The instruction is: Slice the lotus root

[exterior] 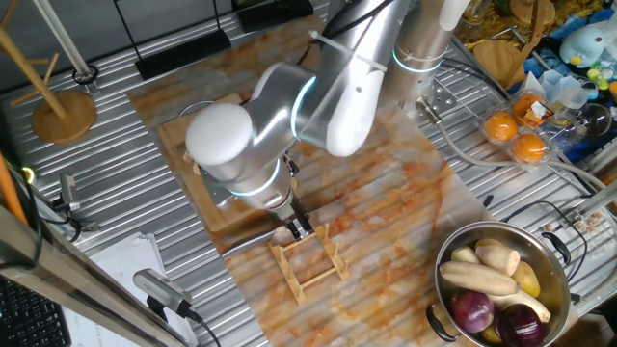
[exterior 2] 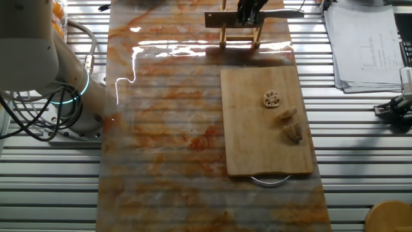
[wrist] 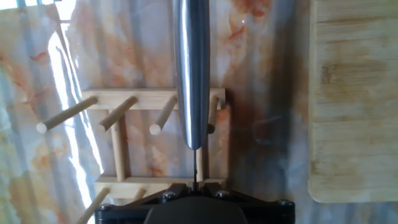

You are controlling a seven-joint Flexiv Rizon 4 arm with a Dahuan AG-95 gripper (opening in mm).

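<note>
The lotus root lies on the wooden cutting board (exterior 2: 257, 138): a stubby tan chunk (exterior 2: 293, 132), a small piece (exterior 2: 288, 113) and a round slice with a ring of holes (exterior 2: 272, 98). My gripper (wrist: 196, 185) is shut on a knife (wrist: 191, 74), seen edge-on, over a wooden peg rack (wrist: 121, 118). The blade runs between two pegs; I cannot tell if it rests on the rack. In the other fixed view the gripper (exterior 2: 248, 13) holds the knife (exterior 2: 219, 19) at the rack (exterior 2: 239, 37), beyond the board's far end. In one fixed view the arm hides the lotus root; the gripper (exterior: 299, 229) is at the rack (exterior: 310, 260).
A steel pot (exterior: 554, 265) with pale roots and purple onions stands at the lower right. A plastic box of oranges (exterior: 516, 135) lies beyond it. A wooden stand (exterior: 63, 111) is at the left. Papers (exterior 2: 367, 45) lie beside the mat.
</note>
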